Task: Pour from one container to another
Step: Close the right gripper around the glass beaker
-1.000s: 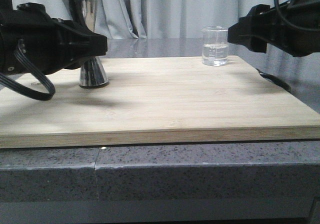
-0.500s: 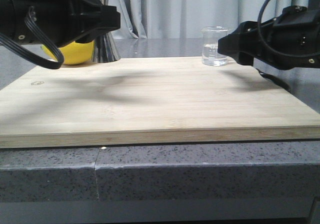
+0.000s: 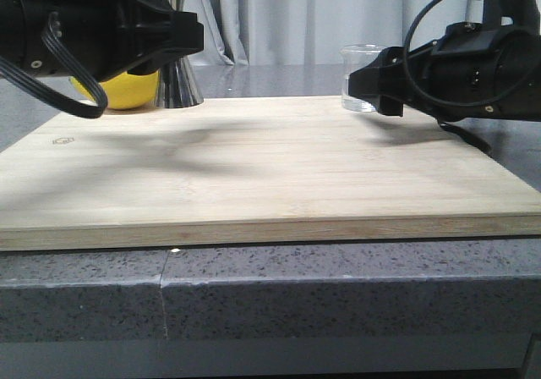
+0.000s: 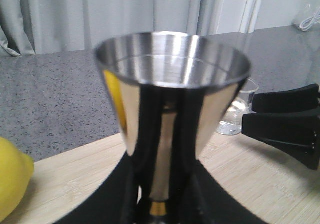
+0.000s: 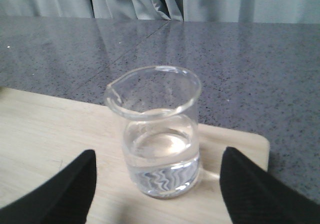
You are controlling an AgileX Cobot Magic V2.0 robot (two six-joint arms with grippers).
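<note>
The right gripper (image 5: 156, 184), jaws spread, has edged closer around the upright beaker (image 5: 159, 134) at the board's (image 3: 254, 167) far right corner, while the left gripper (image 4: 162, 204) pinches the raised jigger (image 4: 170, 94), its axis vertical, mouth up.

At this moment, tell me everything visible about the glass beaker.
The glass beaker is small, clear and straight-sided, with a flared rim and a pour lip. It stands upright near the far right corner of the wooden board, holding clear liquid to under half its height. The right end effector is open, one finger on each side of it, neither touching. In the front view that arm hides most of the beaker. No printed marks can be made out.
</note>
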